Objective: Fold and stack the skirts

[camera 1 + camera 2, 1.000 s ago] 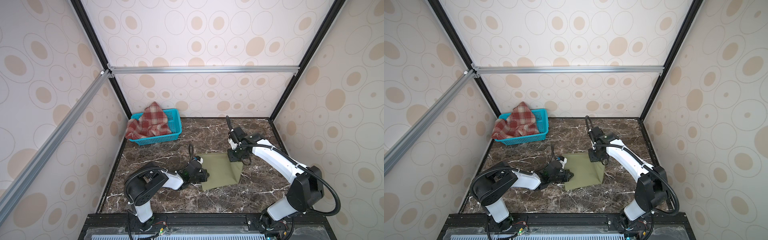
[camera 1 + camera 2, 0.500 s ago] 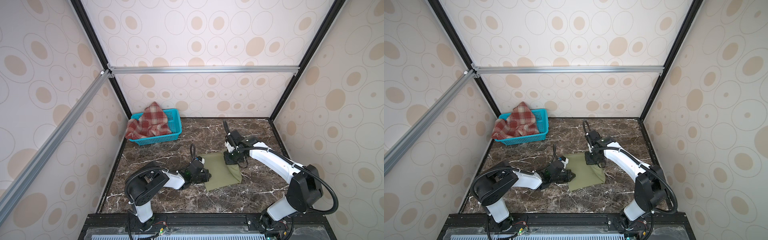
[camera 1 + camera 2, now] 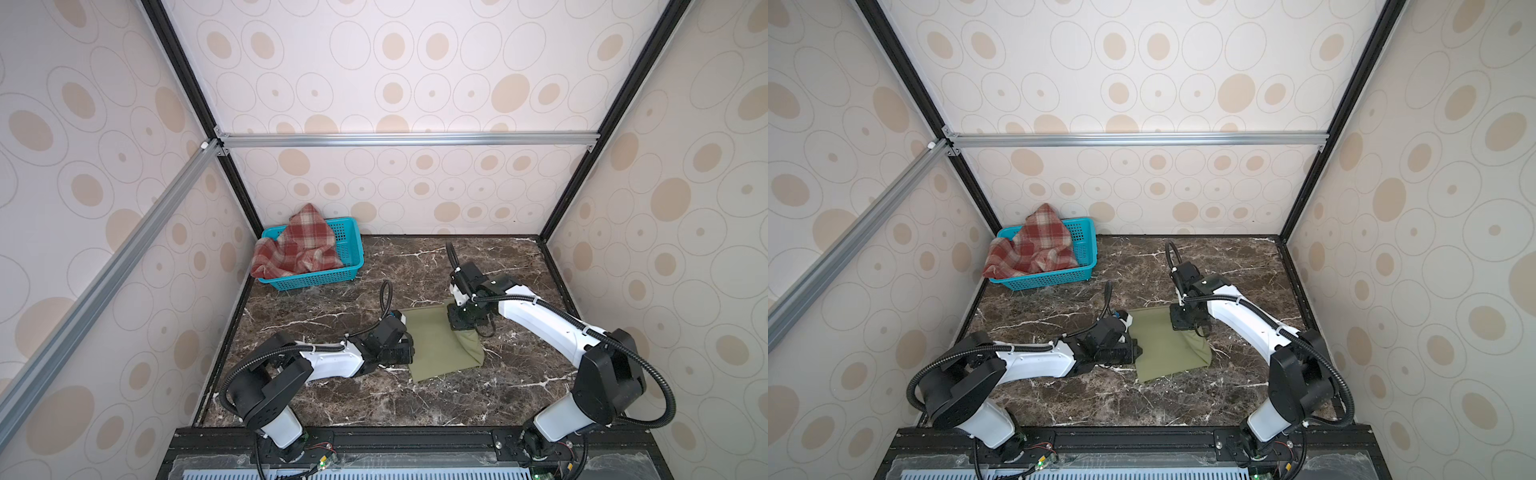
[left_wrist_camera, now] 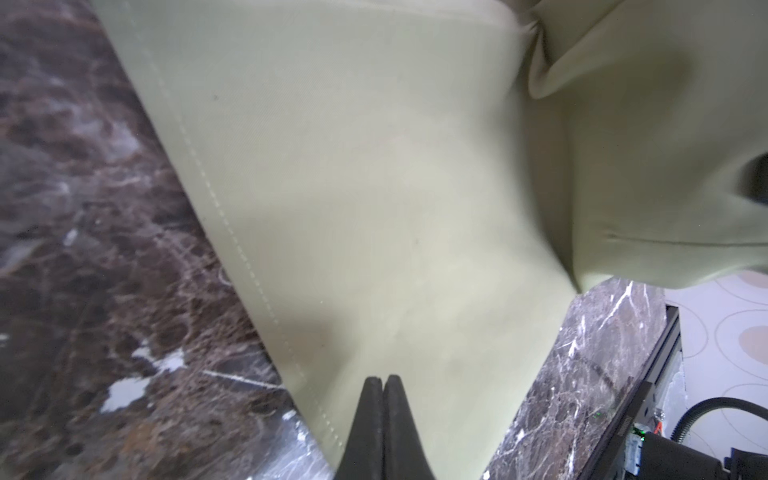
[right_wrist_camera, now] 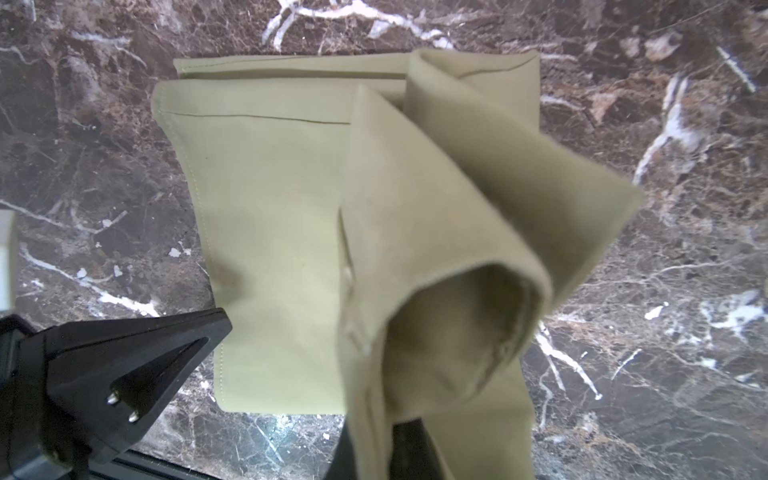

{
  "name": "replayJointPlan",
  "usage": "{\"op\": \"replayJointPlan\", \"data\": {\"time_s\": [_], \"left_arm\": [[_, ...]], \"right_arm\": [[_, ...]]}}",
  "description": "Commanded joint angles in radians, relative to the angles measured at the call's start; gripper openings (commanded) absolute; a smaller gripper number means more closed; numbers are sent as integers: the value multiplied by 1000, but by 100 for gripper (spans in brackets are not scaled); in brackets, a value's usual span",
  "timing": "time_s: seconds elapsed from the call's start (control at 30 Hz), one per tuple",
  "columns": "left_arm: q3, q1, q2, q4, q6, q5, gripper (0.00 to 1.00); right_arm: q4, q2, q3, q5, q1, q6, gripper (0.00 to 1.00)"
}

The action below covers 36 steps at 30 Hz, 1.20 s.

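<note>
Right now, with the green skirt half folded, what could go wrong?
1. The right hand pinches a raised flap of the olive skirt; if the cloth slips, the fold may land crooked or bunched.
2. The shut left hand sits at the skirt's edge, apparently gripping nothing; the skirt might slide as the flap is pulled.
3. The plaid skirt hangs over the basket rim; pulling it out could drag the basket.
</note>
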Motion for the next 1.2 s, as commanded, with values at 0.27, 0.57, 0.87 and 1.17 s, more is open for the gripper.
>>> {"op": "replayJointPlan", "data": {"time_s": [0.27,0.57,0.87,1.17], "left_arm": [[-79,-15,104,190,-63,38,0],[-80,-31,141,246,-87,54,0],[-87,-51,174,290,-110,63,0],[-93,-51,177,298,-109,62,0]], "right_arm": [[19,16,-7,-25,69,79,0],[94,46,-49,-31,96,169,0],[161,72,-74,-56,130,248,0],[256,78,-124,-103,145,329,0]]}}
